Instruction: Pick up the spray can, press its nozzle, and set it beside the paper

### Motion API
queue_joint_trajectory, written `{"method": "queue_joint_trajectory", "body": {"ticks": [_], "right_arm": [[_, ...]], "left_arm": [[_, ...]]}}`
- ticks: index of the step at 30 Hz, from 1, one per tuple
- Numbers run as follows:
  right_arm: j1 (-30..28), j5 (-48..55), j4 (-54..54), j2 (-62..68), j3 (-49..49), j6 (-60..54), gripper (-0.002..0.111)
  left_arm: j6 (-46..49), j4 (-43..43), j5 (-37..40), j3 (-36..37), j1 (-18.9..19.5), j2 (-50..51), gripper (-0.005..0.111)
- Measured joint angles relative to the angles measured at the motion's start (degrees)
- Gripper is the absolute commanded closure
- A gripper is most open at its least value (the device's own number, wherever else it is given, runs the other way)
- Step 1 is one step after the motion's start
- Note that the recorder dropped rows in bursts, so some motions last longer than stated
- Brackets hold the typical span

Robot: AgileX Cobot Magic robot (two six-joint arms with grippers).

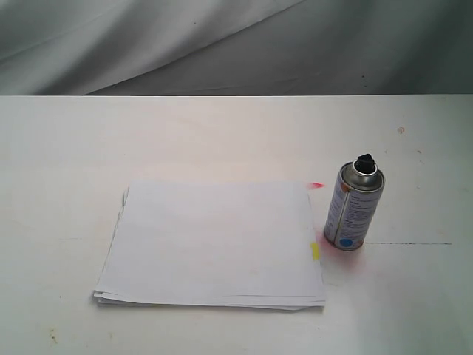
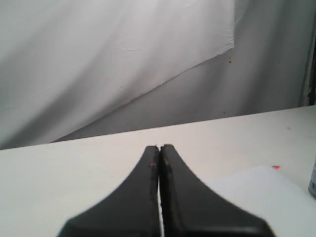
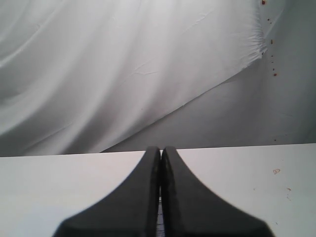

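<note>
The silver spray can (image 1: 352, 210) stands upright on the white table, its black nozzle (image 1: 365, 162) on top and a blue dot near its base. It sits just right of the paper (image 1: 213, 244), a white stack with a yellow mark and pink-red marks on its right edge. Neither arm shows in the exterior view. My left gripper (image 2: 159, 147) is shut and empty, above the table; the paper's corner (image 2: 256, 192) and a sliver of the can (image 2: 313, 180) show beyond it. My right gripper (image 3: 161, 148) is shut with nothing clearly held.
A grey-white cloth backdrop (image 1: 222, 44) hangs behind the table's far edge. A thin dark line (image 1: 406, 243) runs across the tabletop right of the can. Small specks mark the table at the right (image 1: 401, 130).
</note>
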Motion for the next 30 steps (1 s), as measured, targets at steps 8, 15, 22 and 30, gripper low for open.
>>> {"method": "queue_joint_trajectory", "body": {"ticks": [8, 15, 22, 30], "right_arm": [[0.0, 0.0, 0.0, 0.0, 0.0, 0.0, 0.108], [0.0, 0.0, 0.0, 0.0, 0.0, 0.0, 0.108], [0.0, 0.0, 0.0, 0.0, 0.0, 0.0, 0.108], [0.0, 0.0, 0.0, 0.0, 0.0, 0.0, 0.108]], "left_arm": [[-5.0, 6.6, 0.3, 4.6, 0.0, 0.0, 0.107], [-10.3, 11.9, 0.3, 6.5, 0.0, 0.0, 0.107], [-11.1, 12.0, 0.7, 8.3, 0.0, 0.0, 0.107], [-11.2, 12.0, 0.7, 8.3, 0.0, 0.0, 0.107]]}}
